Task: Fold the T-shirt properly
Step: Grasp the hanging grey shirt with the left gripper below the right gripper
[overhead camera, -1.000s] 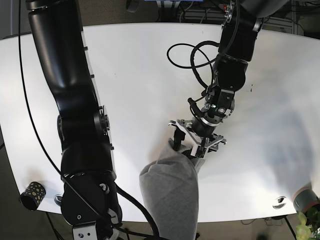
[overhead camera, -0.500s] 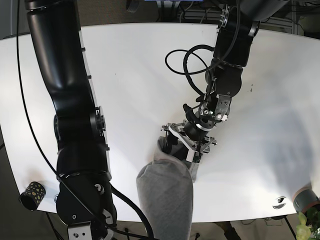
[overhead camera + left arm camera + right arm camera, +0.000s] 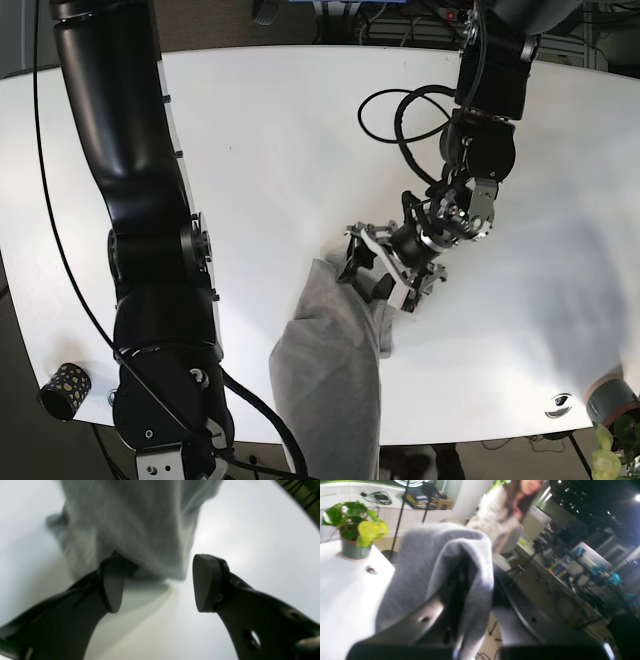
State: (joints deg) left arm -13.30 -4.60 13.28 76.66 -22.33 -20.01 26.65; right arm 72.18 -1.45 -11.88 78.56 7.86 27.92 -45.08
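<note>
The grey T-shirt hangs from my raised right gripper, its lower end down at the white table. My left gripper sits at the shirt's lower end. In the left wrist view the left gripper is open, and the shirt has its edge resting against the left finger. In the right wrist view the shirt drapes over my right gripper, which is shut on the fabric and held off the table's edge. The base view does not show that gripper.
The right arm is a tall black column at the left. A black cable loop hangs by the left arm. A potted plant stands at a table corner, a patterned cup is at another corner, and a person is nearby.
The left arm first moved toward the right arm, then swung back away from it. The shirt's lower end now lies spread wider on the table, to the lower left of the gripper.
</note>
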